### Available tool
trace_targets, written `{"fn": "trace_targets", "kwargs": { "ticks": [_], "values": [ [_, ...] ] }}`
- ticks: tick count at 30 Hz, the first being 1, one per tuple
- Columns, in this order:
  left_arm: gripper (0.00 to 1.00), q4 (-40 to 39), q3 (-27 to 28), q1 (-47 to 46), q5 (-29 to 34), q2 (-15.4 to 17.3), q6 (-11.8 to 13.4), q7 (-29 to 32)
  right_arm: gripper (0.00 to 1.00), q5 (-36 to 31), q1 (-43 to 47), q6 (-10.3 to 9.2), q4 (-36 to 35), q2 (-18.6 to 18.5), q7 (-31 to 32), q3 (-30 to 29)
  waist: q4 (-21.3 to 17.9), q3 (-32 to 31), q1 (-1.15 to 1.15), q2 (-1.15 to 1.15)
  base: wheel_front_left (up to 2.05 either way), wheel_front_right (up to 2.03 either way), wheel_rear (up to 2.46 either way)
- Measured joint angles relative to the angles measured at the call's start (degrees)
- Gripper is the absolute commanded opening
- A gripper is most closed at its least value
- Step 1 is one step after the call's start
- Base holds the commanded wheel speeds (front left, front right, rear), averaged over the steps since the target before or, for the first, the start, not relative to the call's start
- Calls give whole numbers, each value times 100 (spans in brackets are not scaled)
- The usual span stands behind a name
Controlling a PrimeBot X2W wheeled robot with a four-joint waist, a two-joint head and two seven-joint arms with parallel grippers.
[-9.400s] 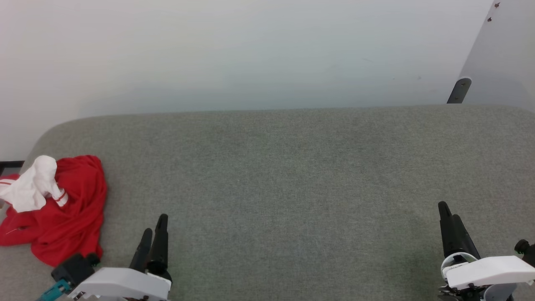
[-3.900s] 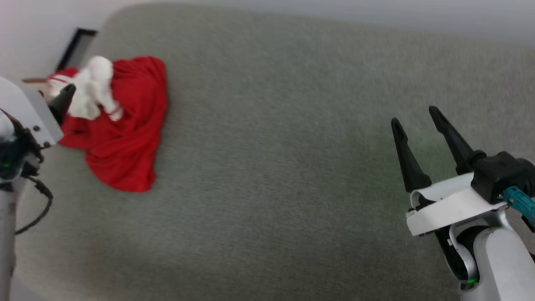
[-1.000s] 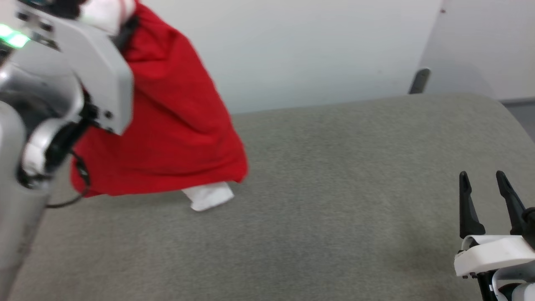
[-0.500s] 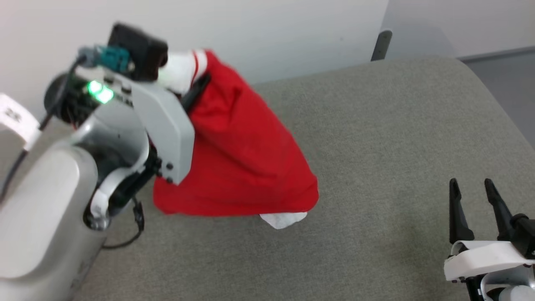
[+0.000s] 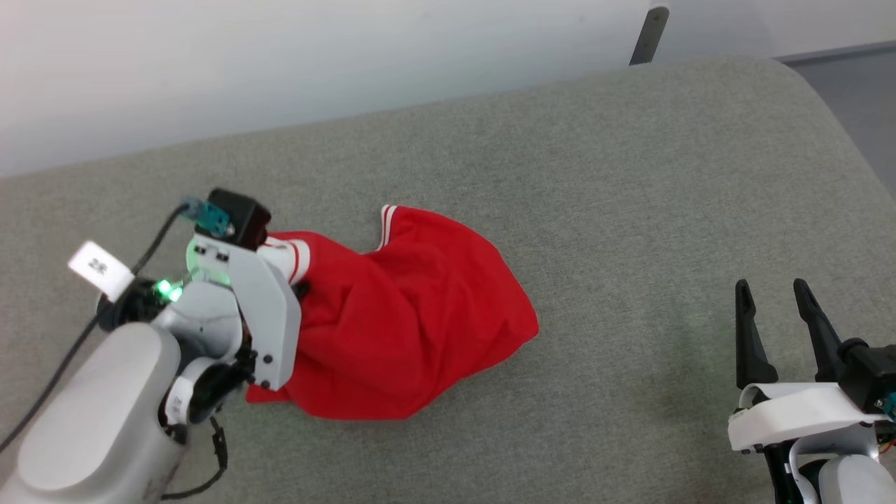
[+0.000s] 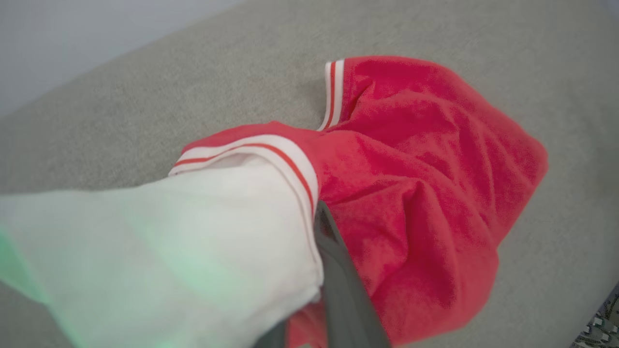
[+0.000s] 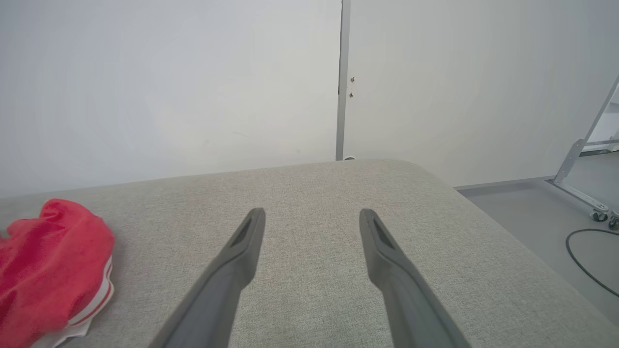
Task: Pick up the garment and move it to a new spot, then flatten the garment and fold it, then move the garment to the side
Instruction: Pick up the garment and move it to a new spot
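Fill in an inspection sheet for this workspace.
Surface: grey fabric-covered table.
Job's things: red garment lying crumpled on the table.
Clutter: nothing seen.
Grippers: left gripper shut on the garment's white sleeve; right gripper open, holding nothing.
Cables: black cable looped under the left arm; dark cable on the floor.
Surroundings: white wall, wheeled metal frame.

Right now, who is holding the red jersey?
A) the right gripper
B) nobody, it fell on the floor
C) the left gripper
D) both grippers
C: the left gripper is shut on the red jersey at its white sleeve, while the right gripper stands open and empty, apart from the cloth, over the grey padded surface.
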Motion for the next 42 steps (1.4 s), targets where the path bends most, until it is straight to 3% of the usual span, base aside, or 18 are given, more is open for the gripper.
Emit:
{"fn": "trace_targets", "kwargs": {
  "ticks": [21,22,23,25,26,36,42],
  "values": [
    [0,2185,-387,-259,-196,-531,-535,-34,100,-9,-276,0,207,2,-65,130,150,183,0,0,0,0,0],
    [15,2213,-399,-265,-193,-542,-561,-63,100,-9,-276,0,219,1,-64,141,159,151,0,0,0,0,0],
    [35,2246,-424,-282,-181,-556,-578,-78,100,-14,-276,0,229,-3,-48,144,172,114,0,0,0,0,0],
    [93,2280,-466,-287,-145,-563,-589,-88,100,-21,-265,0,243,-24,-30,158,200,27,0,0,0,0,0],
    [100,2291,-464,-283,-151,-558,-601,-91,100,-21,-248,0,246,-40,-21,169,217,-25,0,0,0,0,0],
    [100,1911,-383,148,-253,-449,-589,-436,100,-29,40,0,249,-190,133,292,457,-696,0,0,0,0,0],
    [100,1281,-98,553,-257,-256,-447,-1135,100,12,141,0,267,-220,141,424,676,-1073,0,0,0,0,0]
  ]
}}
